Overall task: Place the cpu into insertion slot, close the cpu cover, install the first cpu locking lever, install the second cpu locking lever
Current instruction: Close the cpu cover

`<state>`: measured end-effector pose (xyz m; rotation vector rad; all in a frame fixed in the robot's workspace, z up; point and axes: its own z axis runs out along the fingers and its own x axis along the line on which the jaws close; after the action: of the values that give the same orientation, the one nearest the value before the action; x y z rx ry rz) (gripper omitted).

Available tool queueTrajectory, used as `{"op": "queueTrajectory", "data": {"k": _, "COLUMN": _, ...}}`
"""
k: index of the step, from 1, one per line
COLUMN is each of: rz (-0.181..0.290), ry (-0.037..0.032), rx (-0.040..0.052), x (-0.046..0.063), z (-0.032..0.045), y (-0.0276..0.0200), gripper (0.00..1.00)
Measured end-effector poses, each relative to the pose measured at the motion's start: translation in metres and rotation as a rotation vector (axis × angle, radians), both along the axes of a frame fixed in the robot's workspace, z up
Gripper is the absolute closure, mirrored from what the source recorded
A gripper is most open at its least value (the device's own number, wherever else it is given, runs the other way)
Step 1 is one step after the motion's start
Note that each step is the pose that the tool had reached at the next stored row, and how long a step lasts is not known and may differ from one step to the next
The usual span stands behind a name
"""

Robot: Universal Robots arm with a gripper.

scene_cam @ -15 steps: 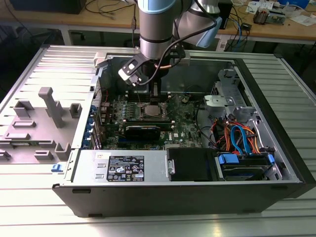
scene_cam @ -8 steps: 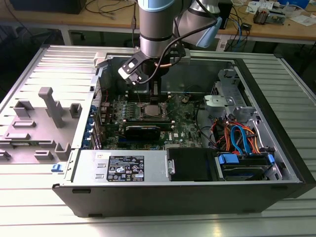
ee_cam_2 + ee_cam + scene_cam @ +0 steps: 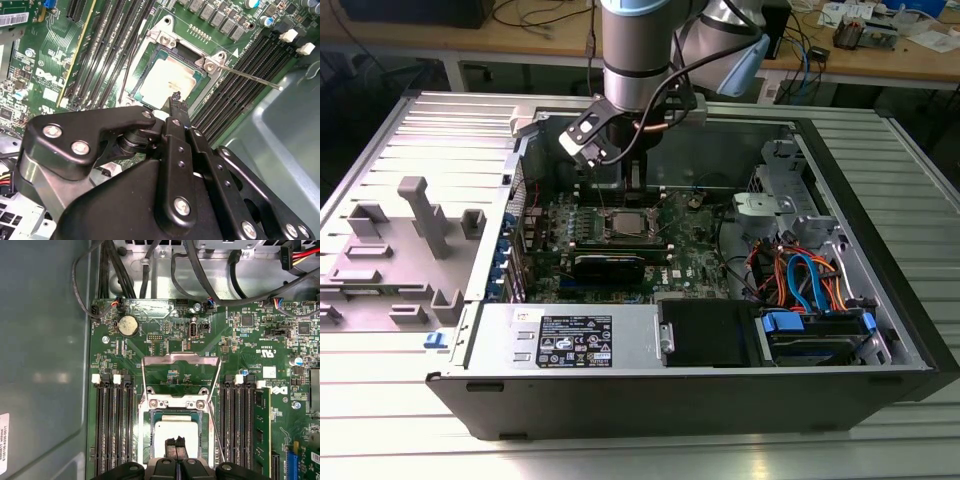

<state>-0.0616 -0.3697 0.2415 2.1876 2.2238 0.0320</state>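
Currently, I am looking down into an open computer case lying on a slatted metal surface, with the arm reaching in from above. The cpu sits flat inside the insertion slot, its dull silver top showing, square to the rim. The fingers are closed together with nothing between them. Their tips are low over the chip, toward the side away from the cover, and I cannot tell whether they touch it. The cpu cover is swung open on its hinge, beyond the far side of the slot, with green board showing through its window. One locking lever is unlatched and angles out over the memory slots.

I judge that placing the chip is done and closing the cover is the step in hand. To do it well, I would push on the frame's free edge with the closed tips, never on the chip's top. I would bring it down evenly so it lies flat on the rim, with the lever rod kept outside the frame rather than trapped beneath.

Room is tight sideways: memory slots flank the slot on both sides, and the grey case wall rises just beyond one bank. Cables lie beyond the cover's free edge, past the coin battery. Straight up is open.
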Motion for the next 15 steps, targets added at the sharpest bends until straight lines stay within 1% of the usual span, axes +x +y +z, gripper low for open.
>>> {"op": "queueTrajectory", "data": {"k": 11, "rz": 0.000, "ry": 0.0001, "rx": -0.0002, "x": 0.0000, "z": 0.0005, "y": 0.0000, "gripper": 0.89}}
{"op": "queueTrajectory", "data": {"k": 15, "rz": 0.000, "ry": 0.0001, "rx": -0.0002, "x": 0.0030, "z": 0.0004, "y": 0.0000, "gripper": 0.89}}
